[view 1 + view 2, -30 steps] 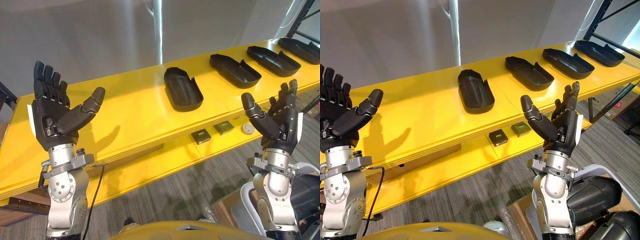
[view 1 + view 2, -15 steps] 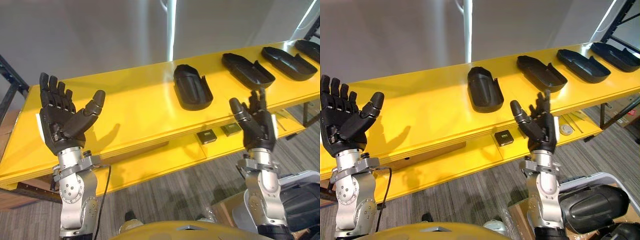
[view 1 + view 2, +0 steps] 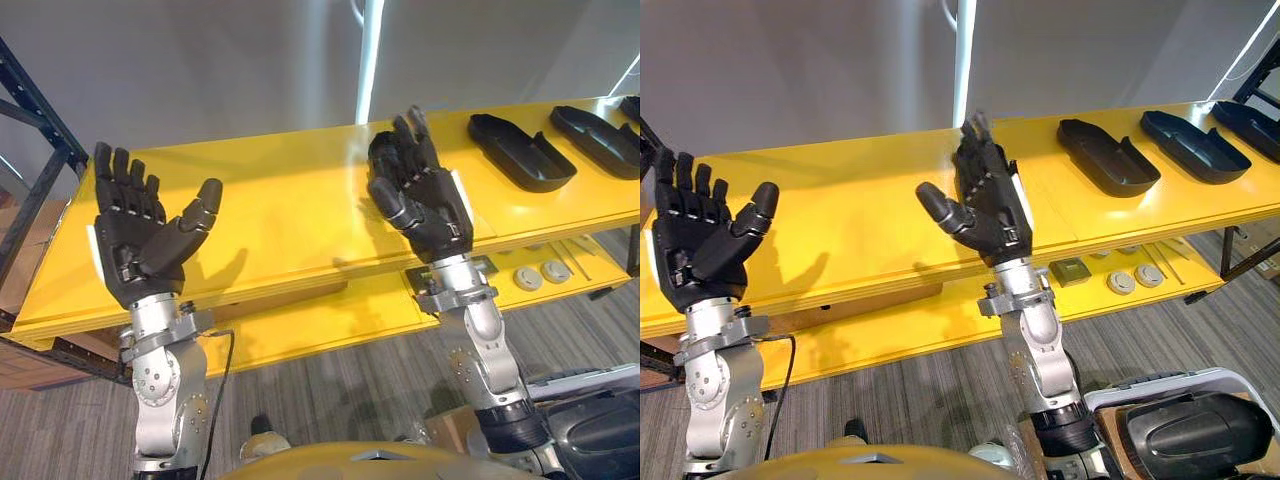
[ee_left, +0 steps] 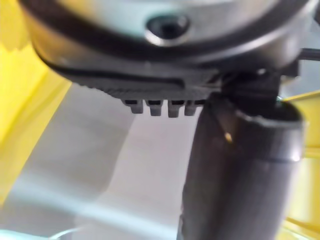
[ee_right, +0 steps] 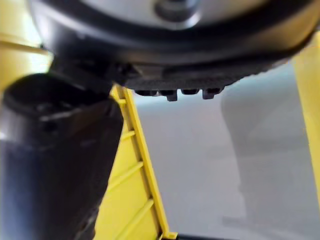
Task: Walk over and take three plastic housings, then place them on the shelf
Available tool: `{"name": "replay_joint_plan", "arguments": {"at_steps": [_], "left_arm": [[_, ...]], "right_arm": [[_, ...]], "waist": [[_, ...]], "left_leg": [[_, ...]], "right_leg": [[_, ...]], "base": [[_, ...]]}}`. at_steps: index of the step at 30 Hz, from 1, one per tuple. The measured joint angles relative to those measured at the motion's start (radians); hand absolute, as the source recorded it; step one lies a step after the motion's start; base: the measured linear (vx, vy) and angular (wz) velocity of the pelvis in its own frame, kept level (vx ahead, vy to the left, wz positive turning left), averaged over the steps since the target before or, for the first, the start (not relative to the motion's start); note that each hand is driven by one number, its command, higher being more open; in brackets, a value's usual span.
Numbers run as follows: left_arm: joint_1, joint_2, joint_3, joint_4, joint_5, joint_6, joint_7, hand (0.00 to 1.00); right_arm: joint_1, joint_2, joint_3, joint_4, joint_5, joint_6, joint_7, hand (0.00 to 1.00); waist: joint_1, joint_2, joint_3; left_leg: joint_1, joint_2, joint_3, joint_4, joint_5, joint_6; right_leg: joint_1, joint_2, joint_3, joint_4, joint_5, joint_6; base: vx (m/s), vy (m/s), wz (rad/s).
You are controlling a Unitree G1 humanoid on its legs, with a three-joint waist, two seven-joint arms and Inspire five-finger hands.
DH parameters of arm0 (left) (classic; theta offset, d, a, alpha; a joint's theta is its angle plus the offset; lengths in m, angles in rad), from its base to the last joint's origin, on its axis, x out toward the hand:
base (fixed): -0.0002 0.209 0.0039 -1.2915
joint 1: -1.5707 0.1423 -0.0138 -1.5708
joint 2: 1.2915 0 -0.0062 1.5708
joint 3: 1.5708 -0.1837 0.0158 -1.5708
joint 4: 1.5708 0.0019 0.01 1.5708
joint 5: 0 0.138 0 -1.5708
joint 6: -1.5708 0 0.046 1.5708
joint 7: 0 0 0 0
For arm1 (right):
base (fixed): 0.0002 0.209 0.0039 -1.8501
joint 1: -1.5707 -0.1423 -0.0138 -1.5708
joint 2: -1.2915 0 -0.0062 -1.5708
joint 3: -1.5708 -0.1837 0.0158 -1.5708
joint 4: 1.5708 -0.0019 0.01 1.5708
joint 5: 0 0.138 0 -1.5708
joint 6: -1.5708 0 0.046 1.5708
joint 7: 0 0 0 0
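The work surface is a long yellow table (image 3: 280, 215) with a smooth, shining top. A lower yellow shelf (image 3: 330, 320) runs under its near edge. Behind the far edge there is a plain grey wall (image 3: 200, 70), and a bright white vertical strip (image 3: 372, 60) goes up this wall near the middle of the table. The floor (image 3: 340, 400) is grey carpet. At the left end of the table stands a dark metal rack (image 3: 45, 115) with slanted bars.

Four black plastic housings lie in a row on the right part of the table top, hollow side up. The first housing (image 3: 1108, 155) is nearest to the middle, the second housing (image 3: 1193, 145) is beside it, the third housing comes next, and the fourth housing (image 3: 1252, 118) is at the right end. They are apart from each other and no hand touches them.

On the lower shelf, below the housings, lie a small square part (image 3: 1071, 268) and two pale round discs (image 3: 1122, 283) (image 3: 1150, 275).

The left hand (image 3: 135, 245) is raised before the left part of the table, with straight, spread fingers, and it holds nothing. The right hand (image 3: 425, 205) is raised before the middle of the table, also with straight fingers and empty. It hides most of the first housing behind it.
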Motion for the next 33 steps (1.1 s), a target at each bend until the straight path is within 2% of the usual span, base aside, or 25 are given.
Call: {"name": "replay_joint_plan", "arguments": {"at_steps": [5,10,21,25,33], "left_arm": [[-0.001,0.0,-0.006,0.0,0.0,0.005,-0.018,1.0],[-0.001,0.0,-0.025,0.0,-0.006,0.02,-0.055,1.0],[0.0,0.0,-0.058,0.025,-0.006,0.02,-0.099,1.0],[0.0,0.0,-0.067,0.026,-0.006,0.022,-0.1,1.0],[-0.001,0.0,-0.076,0.027,-0.006,0.023,-0.105,1.0]], "right_arm": [[-0.043,0.037,0.084,0.104,-0.003,0.043,-0.055,1.0],[-0.044,0.061,0.084,0.239,0.012,0.069,-0.109,1.0],[-0.087,0.096,0.054,0.378,-0.01,0.067,-0.275,1.0],[-0.087,0.104,0.052,0.418,-0.087,0.067,-0.351,1.0],[-0.087,0.109,0.021,0.46,-0.086,0.067,-0.326,1.0]], "waist": [[0.01,-0.004,-0.002],[0.026,-0.004,-0.003],[0.025,0.003,-0.007],[0.025,0.01,-0.019],[0.015,0.018,-0.034]], "left_leg": [[-0.001,0.0,-0.003,0.0,0.001,0.002],[-0.008,-0.001,-0.013,-0.001,0.006,0.004],[-0.019,0.0,-0.027,-0.001,0.017,0.007],[-0.02,0.0,-0.019,-0.001,0.018,0.007],[-0.013,0.001,-0.005,-0.001,0.02,0.006]], "right_leg": [[0.0,0.0,-0.002,0.001,-0.001,-0.002],[0.0,0.0,-0.013,0.001,-0.004,-0.006],[-0.003,0.001,-0.025,0.002,-0.005,-0.009],[-0.013,0.001,-0.015,0.003,-0.004,-0.009],[-0.019,0.0,0.003,0.005,-0.002,-0.007]], "base": [[0.0,0.001,0.01],[0.0,0.002,0.04],[0.0,0.001,0.04],[-0.01,0.008,-0.05],[0.0,0.002,-0.05]]}}
